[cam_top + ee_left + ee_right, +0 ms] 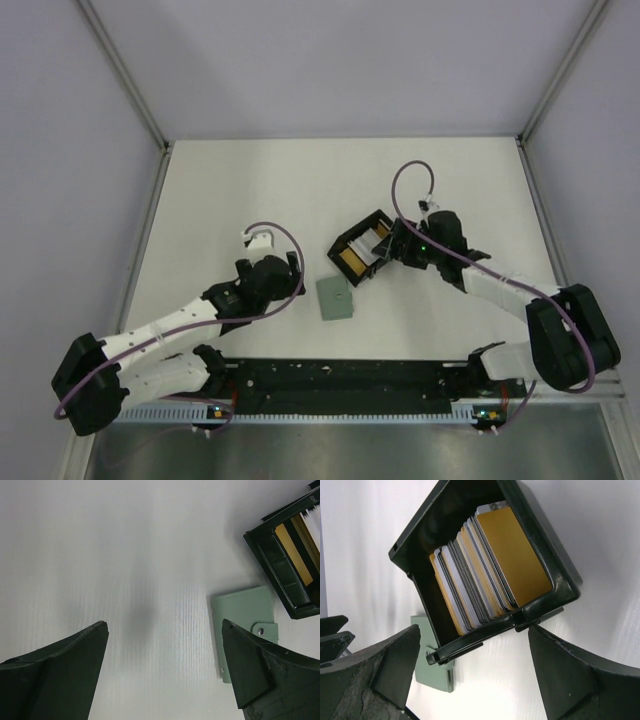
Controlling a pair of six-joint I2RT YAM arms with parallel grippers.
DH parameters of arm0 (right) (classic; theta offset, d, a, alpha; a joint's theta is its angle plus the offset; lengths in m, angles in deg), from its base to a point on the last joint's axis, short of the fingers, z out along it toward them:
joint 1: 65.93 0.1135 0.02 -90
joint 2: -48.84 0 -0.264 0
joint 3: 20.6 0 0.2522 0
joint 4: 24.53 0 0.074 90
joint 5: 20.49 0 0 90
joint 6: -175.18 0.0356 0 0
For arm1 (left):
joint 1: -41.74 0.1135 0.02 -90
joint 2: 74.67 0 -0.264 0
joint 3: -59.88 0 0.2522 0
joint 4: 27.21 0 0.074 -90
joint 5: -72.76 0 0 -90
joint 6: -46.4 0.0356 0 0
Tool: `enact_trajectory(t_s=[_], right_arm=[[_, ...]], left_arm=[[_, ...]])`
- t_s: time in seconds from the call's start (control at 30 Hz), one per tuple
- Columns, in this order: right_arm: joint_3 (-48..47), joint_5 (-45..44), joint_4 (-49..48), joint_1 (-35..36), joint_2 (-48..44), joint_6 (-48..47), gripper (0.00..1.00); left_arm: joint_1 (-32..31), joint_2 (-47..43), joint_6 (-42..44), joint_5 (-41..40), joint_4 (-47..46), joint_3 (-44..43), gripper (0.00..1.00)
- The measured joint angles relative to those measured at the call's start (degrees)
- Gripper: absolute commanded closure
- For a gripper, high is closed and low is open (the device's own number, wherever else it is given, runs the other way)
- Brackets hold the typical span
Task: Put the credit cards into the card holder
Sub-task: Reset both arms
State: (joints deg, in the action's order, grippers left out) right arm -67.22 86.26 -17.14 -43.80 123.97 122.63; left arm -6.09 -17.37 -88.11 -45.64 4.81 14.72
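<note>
Right gripper (474, 635), spread, tilts down over black box (445, 510); left gripper (165, 626), spread, apparently hovers beside card holder (242, 615)

Setting: a robotics lab test cell, not a domestic or commercial space. Evidence: a white table (300, 190) is enclosed by plain pale panels (340, 60) set in aluminium struts (123, 70). A left arm (160, 335) and a right arm (500, 290) are bolted to a black rail (340, 375) at the near edge, with purple cables (396, 190) looped in the open. Staged props on the table: a card holder (335, 298) and a box (360, 245) of cards (485, 565).
</note>
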Motion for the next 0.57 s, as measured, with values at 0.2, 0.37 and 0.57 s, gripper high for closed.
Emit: enact_trajectory(t_s=[0.2, 0.37, 0.57], right_arm=[[-2.80, -3.15, 1.66, -1.22, 0.46, -3.43, 0.06], [-1.42, -5.99, 7.56, -7.72, -9.84, -8.11, 0.02], [1.09, -16.04, 13.81, -16.35, -23.54, -14.12, 0.01]], left_arm=[[0.11, 0.00, 0.57, -1.25, 0.00, -0.07, 0.01], [0.24, 0.33, 2.10, -3.67, 0.04, -1.14, 0.01], [0.70, 0.31, 4.63, -6.34, -0.68, -2.25, 0.01]])
